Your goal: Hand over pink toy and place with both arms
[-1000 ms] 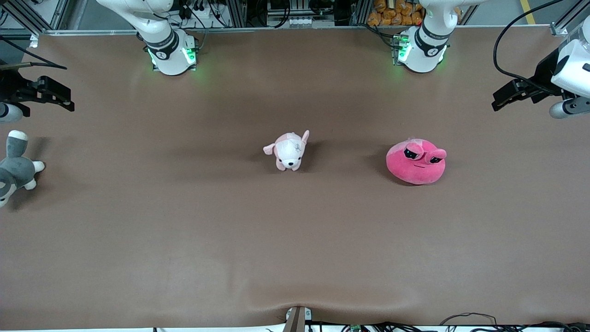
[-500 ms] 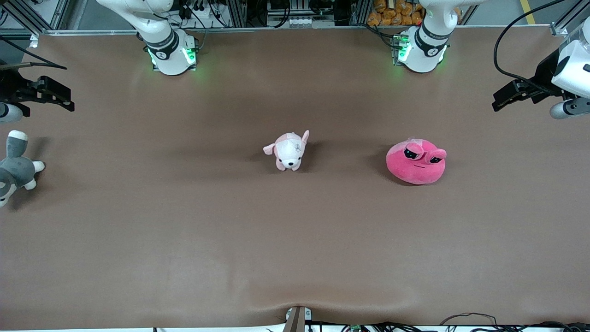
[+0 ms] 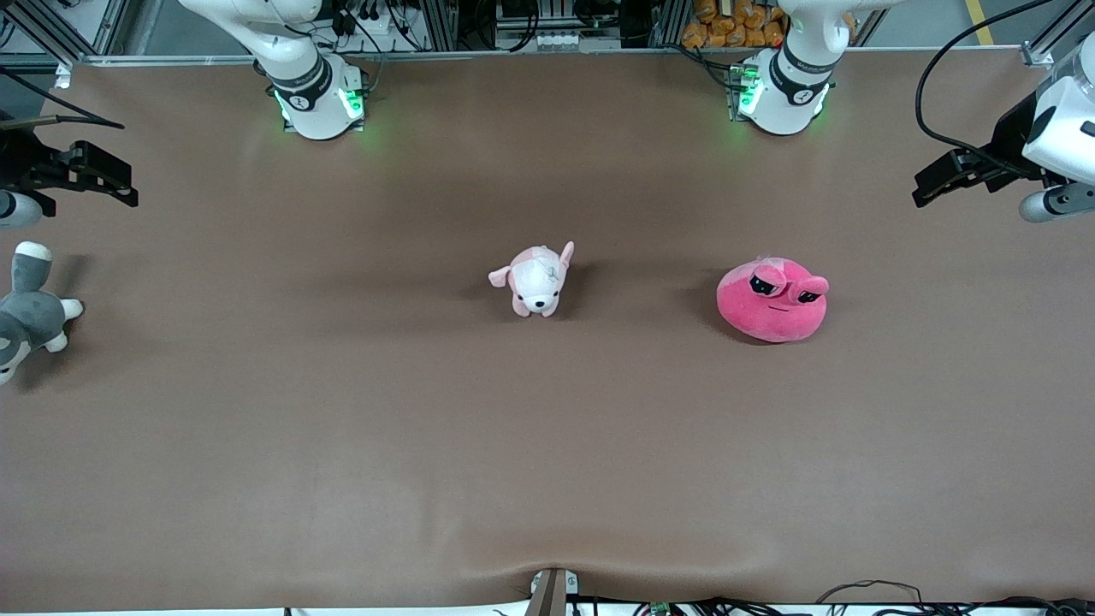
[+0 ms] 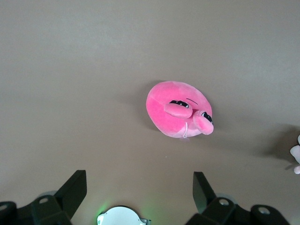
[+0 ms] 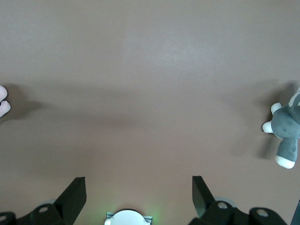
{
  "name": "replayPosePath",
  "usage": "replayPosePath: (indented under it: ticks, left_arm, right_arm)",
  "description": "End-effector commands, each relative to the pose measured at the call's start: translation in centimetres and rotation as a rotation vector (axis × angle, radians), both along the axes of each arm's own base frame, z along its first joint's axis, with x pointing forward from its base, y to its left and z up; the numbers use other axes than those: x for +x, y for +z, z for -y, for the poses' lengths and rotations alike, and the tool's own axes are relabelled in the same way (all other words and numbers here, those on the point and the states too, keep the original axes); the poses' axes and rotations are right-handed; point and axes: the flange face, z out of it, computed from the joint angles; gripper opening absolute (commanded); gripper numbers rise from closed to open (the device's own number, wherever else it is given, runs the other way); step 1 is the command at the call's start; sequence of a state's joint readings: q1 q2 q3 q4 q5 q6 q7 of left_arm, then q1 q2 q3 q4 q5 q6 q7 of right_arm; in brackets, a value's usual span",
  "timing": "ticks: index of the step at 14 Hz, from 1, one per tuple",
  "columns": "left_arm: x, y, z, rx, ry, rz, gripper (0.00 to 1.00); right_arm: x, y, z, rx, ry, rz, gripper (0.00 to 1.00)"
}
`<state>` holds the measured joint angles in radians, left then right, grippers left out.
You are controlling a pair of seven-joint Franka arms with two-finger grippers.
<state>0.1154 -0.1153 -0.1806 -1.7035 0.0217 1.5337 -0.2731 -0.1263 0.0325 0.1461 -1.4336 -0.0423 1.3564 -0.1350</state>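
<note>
The pink toy (image 3: 772, 301), a round hot-pink plush with half-lidded black eyes, sits on the brown table toward the left arm's end; it also shows in the left wrist view (image 4: 176, 110). My left gripper (image 3: 924, 190) hangs open and empty over the table's edge at the left arm's end, well apart from the toy; its jaws stand wide in the left wrist view (image 4: 139, 190). My right gripper (image 3: 127, 185) hangs open and empty over the right arm's end of the table, its jaws wide in the right wrist view (image 5: 139, 190). Both arms wait.
A pale pink-and-white dog plush (image 3: 536, 281) lies at the table's middle. A grey-and-white plush animal (image 3: 26, 312) lies at the right arm's end, also in the right wrist view (image 5: 287, 133). The brown table (image 3: 547, 445) is bare nearer the front camera.
</note>
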Motion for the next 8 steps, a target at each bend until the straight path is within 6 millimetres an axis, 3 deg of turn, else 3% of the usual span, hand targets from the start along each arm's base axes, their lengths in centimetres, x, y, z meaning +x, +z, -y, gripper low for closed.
replayPosePath:
  ticks: [1,8]
  left_arm:
    - [0.3,-0.3,0.0,0.023,0.015,-0.016,1.00]
    - [1.1,-2.1,0.8,0.011,0.167,-0.047,1.00]
  right_arm:
    - [0.2,0.3,0.2,0.007,-0.001,-0.002,1.00]
    - [0.2,0.3,0.3,0.007,-0.003,-0.002,1.00]
